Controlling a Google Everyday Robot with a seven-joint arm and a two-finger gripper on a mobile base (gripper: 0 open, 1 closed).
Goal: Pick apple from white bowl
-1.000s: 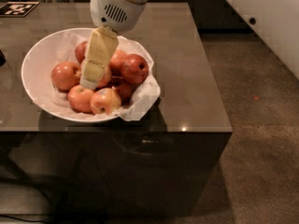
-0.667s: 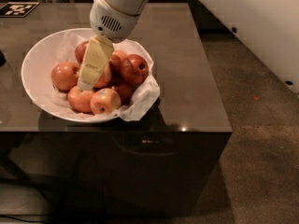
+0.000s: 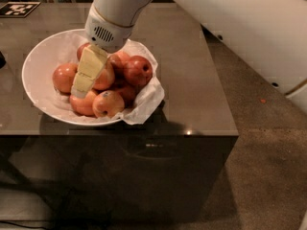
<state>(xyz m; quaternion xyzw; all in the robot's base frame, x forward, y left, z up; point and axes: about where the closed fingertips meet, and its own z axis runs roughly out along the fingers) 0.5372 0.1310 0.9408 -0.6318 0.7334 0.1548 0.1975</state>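
The white bowl (image 3: pixel 36 66) with crinkled paper lining stands on the dark table and holds several apples. A light orange-red apple (image 3: pixel 82 105) lies at the front left of the pile. My gripper (image 3: pixel 79 90) reaches down into the bowl from above, its yellowish tip right at the top of that apple, between it and the left apple (image 3: pixel 63 77). A darker deep-red apple (image 3: pixel 139 70) lies at the right. A yellow-cheeked apple (image 3: pixel 108 104) lies at the front. The gripper hides part of the middle of the pile.
The white arm (image 3: pixel 230 28) crosses the upper right of the view. The dark table (image 3: pixel 192 80) ends at its front edge just below the bowl and at its right edge. A black-and-white marker (image 3: pixel 17 8) lies at the table's far left.
The gripper has moved left and down, from over the middle of the pile to the front-left apple. The arm now fills more of the upper right. The apples have not moved.
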